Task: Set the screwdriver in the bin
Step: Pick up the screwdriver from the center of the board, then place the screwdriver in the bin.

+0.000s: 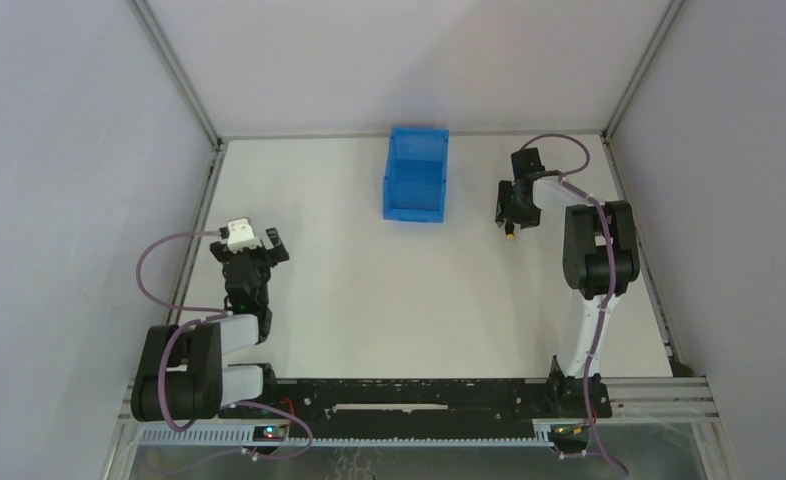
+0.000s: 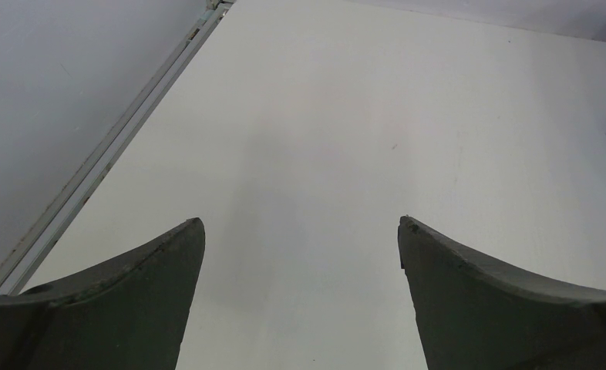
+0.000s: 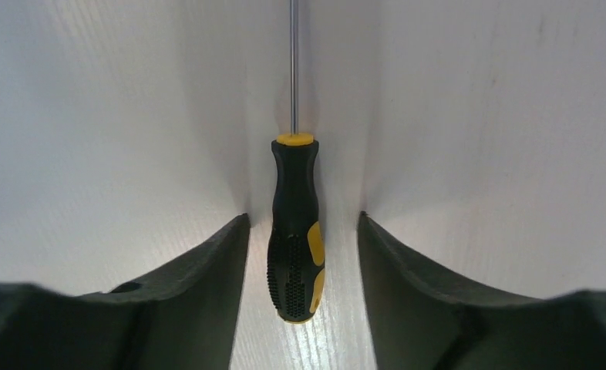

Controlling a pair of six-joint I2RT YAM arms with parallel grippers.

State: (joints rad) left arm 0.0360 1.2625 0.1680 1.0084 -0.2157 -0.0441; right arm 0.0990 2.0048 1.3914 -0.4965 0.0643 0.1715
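The screwdriver [image 3: 294,231], black handle with yellow parts and a thin metal shaft, lies on the white table and points away from the right wrist camera. My right gripper [image 3: 304,217] is open and low over it, one finger on each side of the handle with a gap on both sides. In the top view only the screwdriver's yellow end [image 1: 510,231] shows under the right gripper [image 1: 510,214]. The blue bin [image 1: 416,175] stands at the back middle, left of the right gripper. My left gripper [image 1: 259,246] is open and empty at the left, over bare table [image 2: 301,220].
Grey walls with metal frame posts close in the table [image 1: 389,290] at the left, back and right. A metal rail [image 2: 107,154] runs along the left table edge near the left gripper. The arm bases sit on a black rail [image 1: 409,395] at the near edge.
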